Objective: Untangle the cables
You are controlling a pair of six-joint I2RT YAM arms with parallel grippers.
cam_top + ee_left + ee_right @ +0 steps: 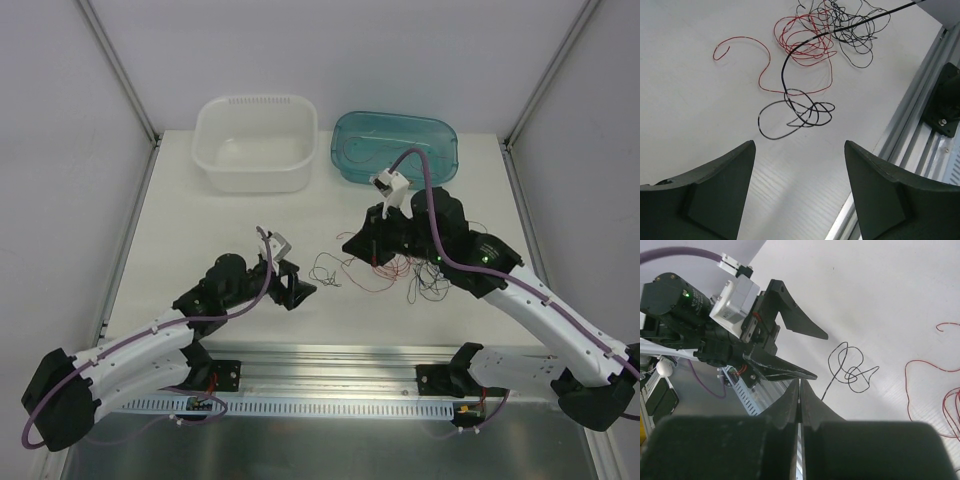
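Note:
The cables [395,272] lie mid-table as a loose tangle of thin red and black wires [827,25]. One red strand [765,65] trails off to the left. A black cable runs from a small coil [800,112] up, lifted and taut, toward my right gripper [350,244]. That gripper [800,382] is shut, and the black cable [850,370] slips behind its finger, so it seems pinched there. My left gripper [799,145] is open just short of the black coil, with nothing between its fingers. It also shows in the top view [300,290] and in the right wrist view [821,356].
A white tub [255,150] and a teal bin [395,150] stand at the back of the table. An aluminium rail [330,362] runs along the near edge, close to the left gripper's right finger [920,100].

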